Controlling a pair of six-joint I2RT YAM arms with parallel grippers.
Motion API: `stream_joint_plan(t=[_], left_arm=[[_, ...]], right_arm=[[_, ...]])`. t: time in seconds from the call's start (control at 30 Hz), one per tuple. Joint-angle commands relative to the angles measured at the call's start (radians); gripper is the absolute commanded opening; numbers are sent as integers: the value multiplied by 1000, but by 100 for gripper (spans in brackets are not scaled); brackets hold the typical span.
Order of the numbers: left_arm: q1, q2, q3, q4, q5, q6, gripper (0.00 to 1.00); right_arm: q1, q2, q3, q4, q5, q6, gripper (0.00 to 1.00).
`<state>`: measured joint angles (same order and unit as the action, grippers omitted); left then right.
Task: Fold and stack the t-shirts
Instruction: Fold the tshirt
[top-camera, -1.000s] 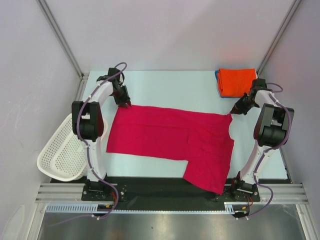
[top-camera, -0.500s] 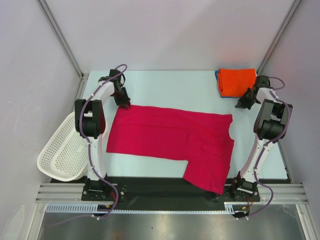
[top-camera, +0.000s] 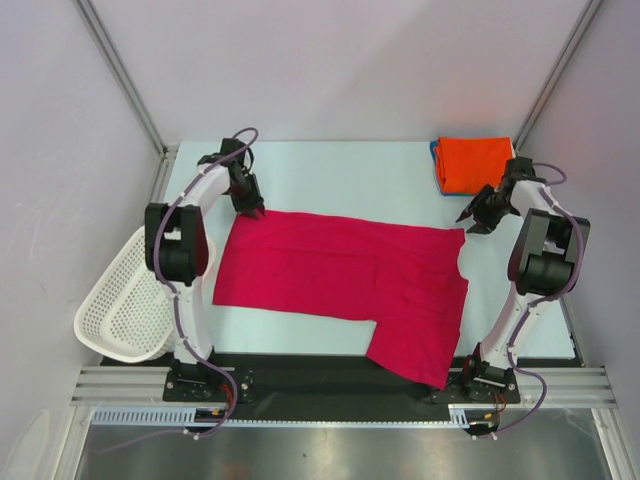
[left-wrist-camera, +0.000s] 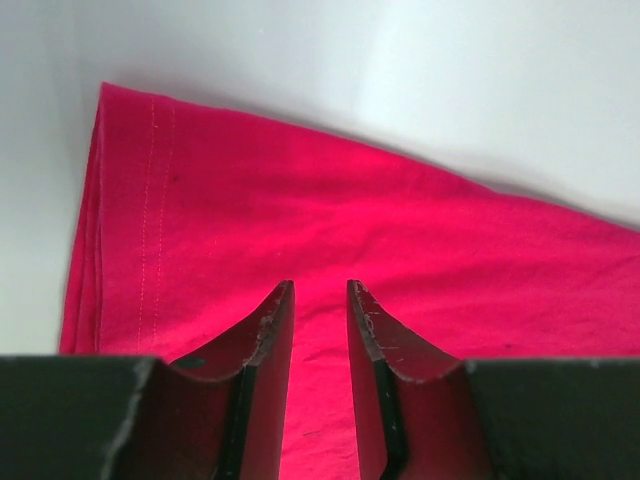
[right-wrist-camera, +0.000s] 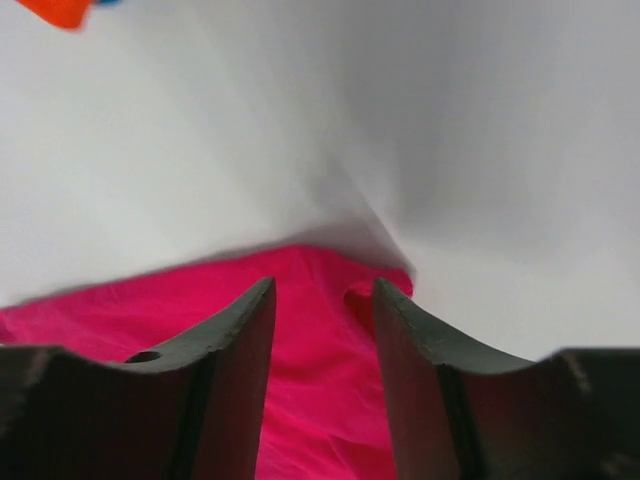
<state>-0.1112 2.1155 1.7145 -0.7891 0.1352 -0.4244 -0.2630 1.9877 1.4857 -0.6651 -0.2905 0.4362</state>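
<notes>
Now the right gripper (top-camera: 468, 224) has swung back to the crimson t-shirt (top-camera: 340, 270), jaws parted; left gripper (top-camera: 256, 213) narrowly open; neither corner pinched yet.

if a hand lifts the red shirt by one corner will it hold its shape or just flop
Likely flops: the red t-shirt lies flat on the table with soft creases, so a lifted corner would probably drape and drag the rest. It looks thin, so probably light for its spread. Pushed, it would likely bunch rather than slide whole.
</notes>
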Motion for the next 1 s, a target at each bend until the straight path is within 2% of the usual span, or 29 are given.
stream_joint_plan(t=[0.0, 0.03, 0.27, 0.43, 0.53, 0.57, 0.8, 0.97], left_arm=[[-2, 14, 71, -5, 6, 22, 33], [-2, 30, 95, -13, 1, 26, 32], [-2, 84, 129, -24, 7, 24, 32], [-1, 135, 169, -48, -12, 21, 32], [4, 170, 183, -55, -26, 19, 32], [5, 176, 183, -47, -28, 18, 32], [7, 233, 224, -24, -17, 4, 31], [7, 273, 280, -30, -16, 4, 31]], right_arm=[[16, -38, -34, -25, -7, 22, 47], [22, -36, -41, -24, -10, 24, 44], [39, -1, -56, 27, 1, 33, 38], [36, 45, 13, 24, 39, 36, 29], [30, 65, 50, 50, 67, 9, 11], [30, 81, 60, 62, 67, -2, 0], [15, 169, 160, 172, 54, -42, 0], [16, 235, 269, 131, 73, -80, 0]])
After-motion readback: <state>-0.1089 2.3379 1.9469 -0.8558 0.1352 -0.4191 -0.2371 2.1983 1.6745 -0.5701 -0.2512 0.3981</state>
